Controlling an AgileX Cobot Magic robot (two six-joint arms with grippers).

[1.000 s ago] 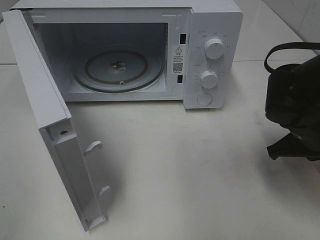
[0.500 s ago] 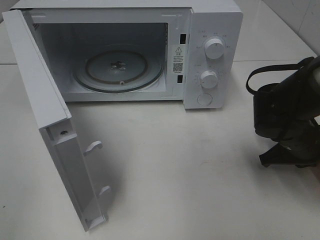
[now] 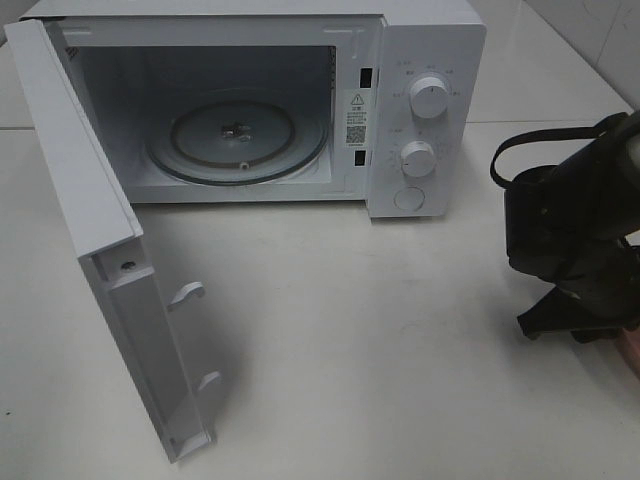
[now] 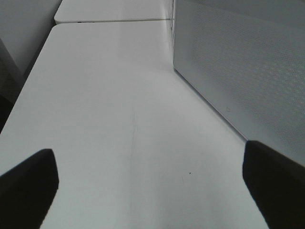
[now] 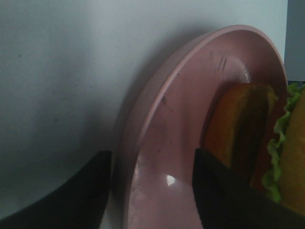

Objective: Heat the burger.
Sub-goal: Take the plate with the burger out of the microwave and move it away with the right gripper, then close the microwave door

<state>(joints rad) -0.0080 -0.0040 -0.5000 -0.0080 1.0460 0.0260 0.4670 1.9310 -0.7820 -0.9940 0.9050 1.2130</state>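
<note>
The burger (image 5: 240, 126), a brown bun with green lettuce, lies on its side on a salmon-pink dish (image 5: 190, 81). My right gripper (image 5: 150, 155) is open and straddles the dish's rim, one finger outside it and the other inside next to the burger. In the exterior high view, the right gripper (image 3: 572, 322) hangs low at the table's right edge. It hides the burger there, and only a sliver of the pink dish (image 3: 631, 352) shows. My left gripper (image 4: 150, 167) is wide open above bare table, beside the microwave door (image 4: 238, 71).
The white microwave (image 3: 430, 40) stands at the back with its door (image 3: 90, 200) swung wide open toward the front left. Its glass turntable (image 3: 240, 140) carries nothing. Two knobs (image 3: 428, 98) sit on its right panel. White tabletop lies between the microwave and the right arm.
The right arm has shifted slightly leftward at the right edge and settled lower. A sliver of the pink dish now shows beneath it. The microwave has not moved.
</note>
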